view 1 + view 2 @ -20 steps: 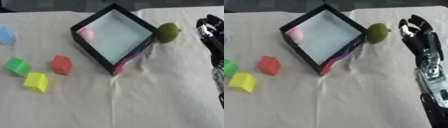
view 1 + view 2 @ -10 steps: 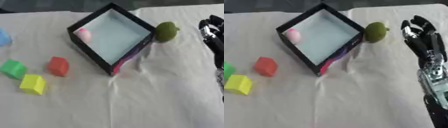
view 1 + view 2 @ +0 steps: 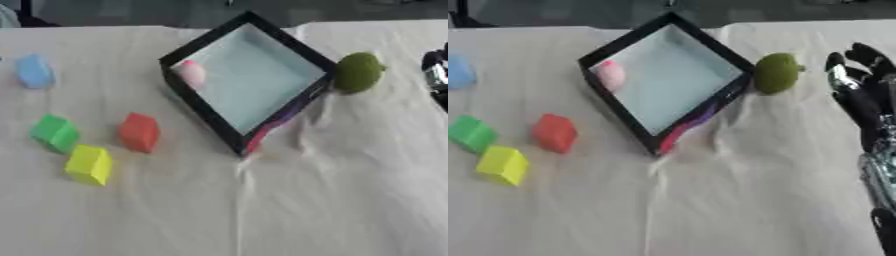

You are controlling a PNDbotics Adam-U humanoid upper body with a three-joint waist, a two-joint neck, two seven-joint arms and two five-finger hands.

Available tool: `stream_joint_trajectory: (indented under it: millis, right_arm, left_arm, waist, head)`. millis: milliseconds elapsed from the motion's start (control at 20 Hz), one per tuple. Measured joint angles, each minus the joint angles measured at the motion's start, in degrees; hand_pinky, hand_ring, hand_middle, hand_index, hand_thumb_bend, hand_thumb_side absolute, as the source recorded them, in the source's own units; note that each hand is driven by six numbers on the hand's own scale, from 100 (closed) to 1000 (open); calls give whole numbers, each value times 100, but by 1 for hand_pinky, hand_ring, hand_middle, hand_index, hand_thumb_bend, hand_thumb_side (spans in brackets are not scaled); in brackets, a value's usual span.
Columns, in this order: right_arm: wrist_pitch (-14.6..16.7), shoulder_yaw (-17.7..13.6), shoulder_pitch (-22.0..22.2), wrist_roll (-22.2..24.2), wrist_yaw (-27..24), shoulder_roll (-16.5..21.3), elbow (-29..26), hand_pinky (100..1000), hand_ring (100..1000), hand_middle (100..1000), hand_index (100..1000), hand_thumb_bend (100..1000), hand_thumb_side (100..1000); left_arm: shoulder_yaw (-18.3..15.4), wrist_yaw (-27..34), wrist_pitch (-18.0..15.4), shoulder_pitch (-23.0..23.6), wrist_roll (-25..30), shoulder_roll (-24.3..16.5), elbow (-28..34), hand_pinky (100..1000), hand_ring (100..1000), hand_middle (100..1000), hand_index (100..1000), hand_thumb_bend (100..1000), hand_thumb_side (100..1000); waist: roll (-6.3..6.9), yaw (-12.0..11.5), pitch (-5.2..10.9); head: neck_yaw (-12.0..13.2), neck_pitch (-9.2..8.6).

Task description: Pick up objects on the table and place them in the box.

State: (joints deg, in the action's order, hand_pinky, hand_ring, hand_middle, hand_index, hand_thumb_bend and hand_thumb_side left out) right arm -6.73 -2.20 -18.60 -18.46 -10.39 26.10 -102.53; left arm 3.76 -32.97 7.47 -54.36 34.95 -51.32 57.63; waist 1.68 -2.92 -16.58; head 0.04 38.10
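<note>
White wrinkled cloth [image 3: 332, 200] over table, dark bg along top edge. Box [image 3: 229, 131]: black rim, pale blue floor, sits diamond-wise upper center, pink obj [image 3: 190, 73] inside at its left corner. Green fruit [image 3: 776, 73] touching box's right corner. Red [image 3: 138, 132], green [image 3: 54, 133], yellow [image 3: 88, 164] blocks mid-left, blue [image 3: 35, 71] upper left. Right hand [image 3: 866, 95] at right edge, fingers straight, holding nothing, near fruit

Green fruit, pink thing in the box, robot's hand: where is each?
Green fruit [image 3: 776, 73], right eye view, its middle.
Pink thing [image 3: 191, 74], left eye view, its middle.
Right hand [image 3: 857, 86], right eye view, its palm.
</note>
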Motion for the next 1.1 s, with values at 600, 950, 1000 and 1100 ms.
stream_joint_trajectory:
  millis: [600, 950, 1000, 1100]
  right_arm:
    - [-20, 13, 3, 23, 8, 48, 0, 872, 812, 832, 874, 258, 416]
    - [-30, 44, -2, 41, 9, 49, 0, 872, 812, 832, 874, 258, 419]
    - [-30, 44, -2, 43, 9, 49, 0, 872, 812, 832, 874, 258, 420]
    - [-31, 45, -2, 50, 9, 49, 0, 872, 812, 832, 874, 258, 420]
  left_arm:
    - [-44, -401, -247, -71, 209, 143, -402, 934, 926, 837, 863, 756, 267]
    - [-73, 17, -318, -196, 204, 312, -473, 931, 923, 819, 853, 746, 222]
    - [-71, 42, -326, -216, 204, 343, -474, 930, 923, 819, 853, 742, 216]
    - [-61, 64, -352, -243, 195, 395, -474, 930, 923, 819, 853, 731, 213]
  waist:
    - [-3, -63, 0]
    - [-3, -28, -1]
    - [-3, -27, -1]
    - [-3, -22, -4]
  head:
    - [-12, -48]
    - [-22, -83]
    - [-21, -93]
    - [-17, -100]
